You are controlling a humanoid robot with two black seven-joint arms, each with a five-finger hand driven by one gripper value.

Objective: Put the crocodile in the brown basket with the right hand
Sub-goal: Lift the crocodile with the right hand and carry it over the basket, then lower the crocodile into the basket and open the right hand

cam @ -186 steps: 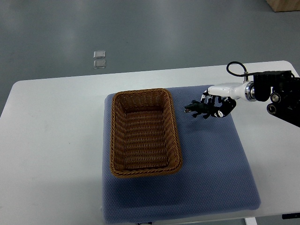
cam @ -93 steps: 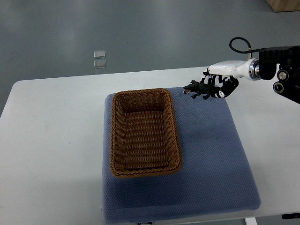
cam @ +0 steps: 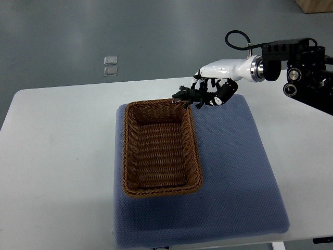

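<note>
While the right arm reaches in from the upper right of the frame, the right hand [cam: 216,92] curls its fingers around the rear of a dark green toy crocodile [cam: 188,97]. Its snout overlaps the upper right corner of the brown wicker basket [cam: 126,156], which sits on a blue mat [cam: 234,166] on the white table [cam: 57,156].
</note>
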